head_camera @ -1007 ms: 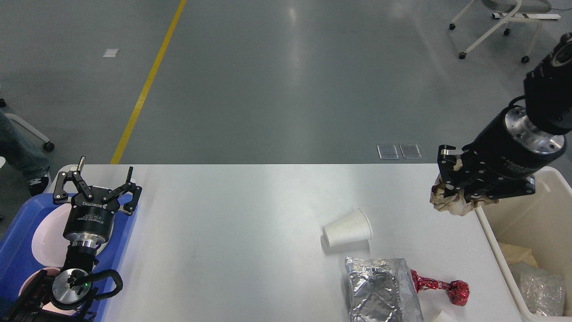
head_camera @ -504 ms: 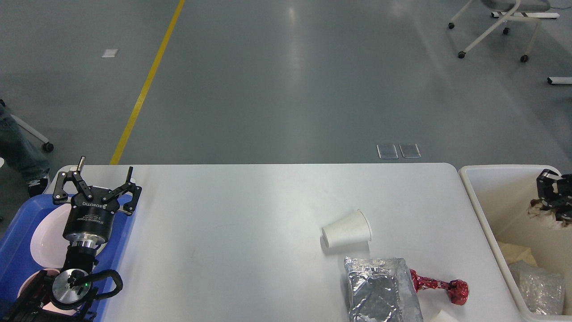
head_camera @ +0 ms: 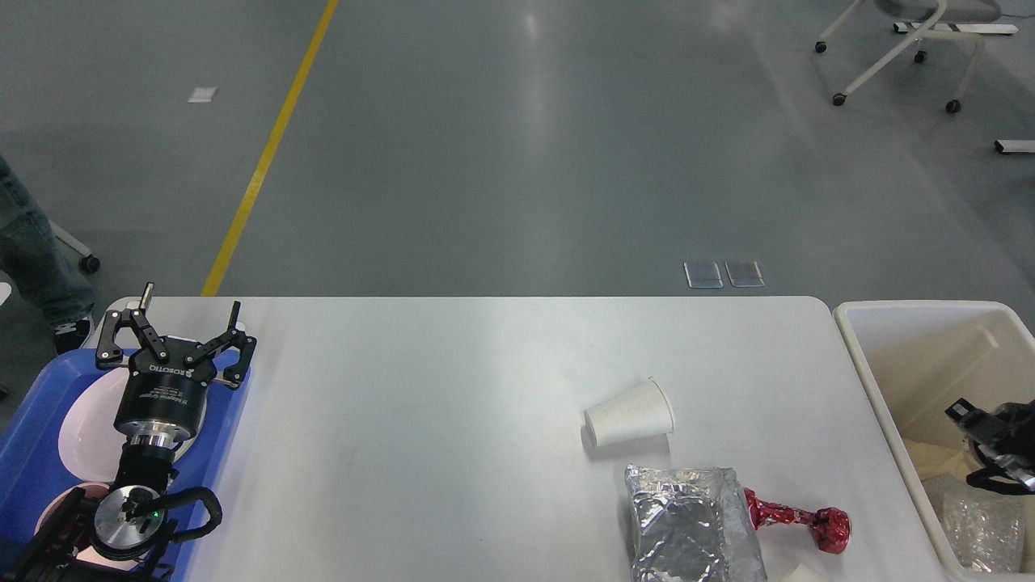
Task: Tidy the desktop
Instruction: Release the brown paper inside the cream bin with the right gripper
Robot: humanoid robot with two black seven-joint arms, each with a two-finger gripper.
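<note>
The white desktop [head_camera: 420,420] carries a white paper cup [head_camera: 629,414] lying on its side right of centre. In front of the cup lie a crumpled silver foil bag [head_camera: 691,525] and a twisted red foil wrapper [head_camera: 796,517]. My left gripper [head_camera: 174,335] stands open and empty at the table's left end, above the blue tray [head_camera: 32,428]. My right gripper [head_camera: 990,436] shows small and dark at the right edge, low inside the cream bin [head_camera: 859,347]; its fingers cannot be told apart and no paper shows in it.
White plates [head_camera: 81,420] lie in the blue tray under my left arm. The bin holds clear plastic [head_camera: 978,521] and brown paper [head_camera: 930,457]. A white scrap [head_camera: 800,572] sits at the table's front edge. A wheeled chair [head_camera: 897,48] stands far back right.
My right arm carried a crumpled brown paper from the table's right edge over the bin and then sank low into it; the paper no longer shows in the gripper. The left arm stayed still.
</note>
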